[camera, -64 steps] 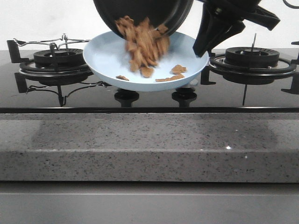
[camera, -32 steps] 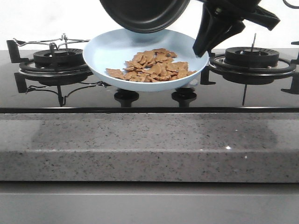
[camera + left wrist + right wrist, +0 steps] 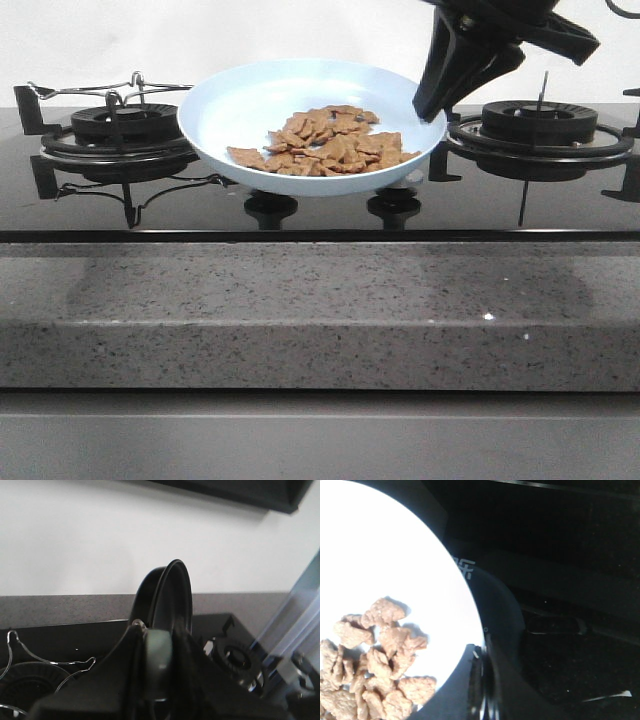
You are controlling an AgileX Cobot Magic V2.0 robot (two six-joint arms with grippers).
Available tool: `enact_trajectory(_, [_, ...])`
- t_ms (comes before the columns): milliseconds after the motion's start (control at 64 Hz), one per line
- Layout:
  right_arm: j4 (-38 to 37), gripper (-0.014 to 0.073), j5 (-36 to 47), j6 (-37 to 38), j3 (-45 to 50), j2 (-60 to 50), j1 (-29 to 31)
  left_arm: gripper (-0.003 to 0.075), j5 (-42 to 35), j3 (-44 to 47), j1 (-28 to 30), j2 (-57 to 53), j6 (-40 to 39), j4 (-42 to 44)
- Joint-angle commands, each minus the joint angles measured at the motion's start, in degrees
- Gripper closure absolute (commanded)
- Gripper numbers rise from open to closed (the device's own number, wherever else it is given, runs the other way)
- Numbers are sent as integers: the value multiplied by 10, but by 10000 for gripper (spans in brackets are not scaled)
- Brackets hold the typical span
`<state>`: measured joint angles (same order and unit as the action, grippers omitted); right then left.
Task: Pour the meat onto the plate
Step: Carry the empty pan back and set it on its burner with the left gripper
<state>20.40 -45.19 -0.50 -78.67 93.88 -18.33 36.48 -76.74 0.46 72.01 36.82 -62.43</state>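
Meat [image 3: 325, 141] lies heaped on the pale blue plate [image 3: 230, 110], held tilted above the hob between two gas burners [image 3: 125, 125]. The right gripper [image 3: 432, 100] is clamped on the plate's rim. Only the left wrist view shows the black frying pan [image 3: 172, 597], edge-on, gripped by the left gripper [image 3: 157, 655].
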Motion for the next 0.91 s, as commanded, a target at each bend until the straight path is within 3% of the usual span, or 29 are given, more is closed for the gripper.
enact_trajectory(0, [6,652,23,-5,-16,-21,1,741,22,6,87,5,-21,-155])
enact_trajectory(172, [6,652,23,-5,-16,-21,1,741,160,63,209,80,-11,-316])
enact_trajectory(375, [6,652,23,-5,-16,-21,1,741,232,79,222,172,-10,-372])
enact_trajectory(891, [6,652,23,-5,-16,-21,1,741,205,79,222,240,-10,-383])
